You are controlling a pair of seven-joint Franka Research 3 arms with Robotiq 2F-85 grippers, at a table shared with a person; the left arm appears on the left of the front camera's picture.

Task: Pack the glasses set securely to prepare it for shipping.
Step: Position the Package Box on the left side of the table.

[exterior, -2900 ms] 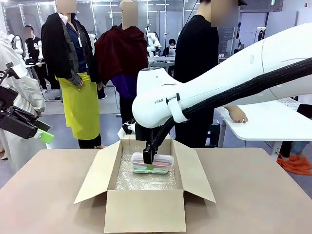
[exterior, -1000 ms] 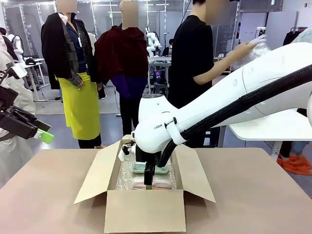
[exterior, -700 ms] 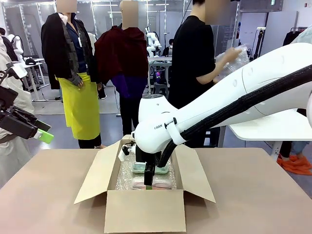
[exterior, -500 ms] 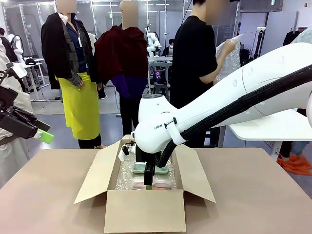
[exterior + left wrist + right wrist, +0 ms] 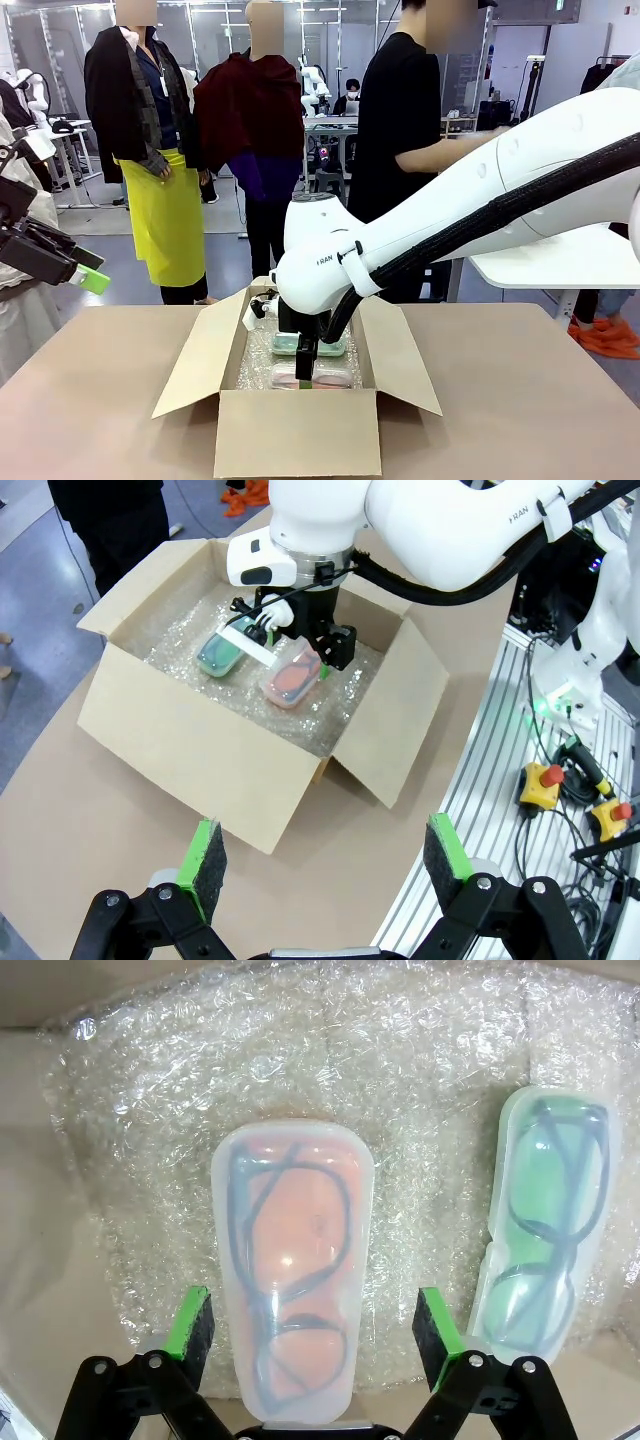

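Note:
The glasses set lies flat on the bubble-wrap lining (image 5: pixel 300 1050) of the open cardboard box (image 5: pixel 298 432). The pink-framed case (image 5: pixel 292 1290) is the nearer one (image 5: pixel 325 377). The mint-green case (image 5: pixel 545 1230) lies beside it, farther back (image 5: pixel 290 346). My right gripper (image 5: pixel 312 1325) hangs down inside the box, open. Its green pads (image 5: pixel 190 1322) stand either side of the pink case with a gap on both sides. My left gripper (image 5: pixel 323 852) is open and empty, high off the table's left side (image 5: pixel 88 272), looking down at the box (image 5: pixel 190 750).
The box flaps (image 5: pixel 195 360) stand spread out to both sides on the brown table (image 5: pixel 520 400). A person in black (image 5: pixel 400 130) stands behind the far edge, reaching toward a white table (image 5: pixel 560 245). Emergency-stop buttons (image 5: pixel 540 778) and cables lie beside the table.
Since the earliest frame my right gripper has come lower and nearer in the box, and the pink case now lies beside the green one. Over the last second both arms stay still.

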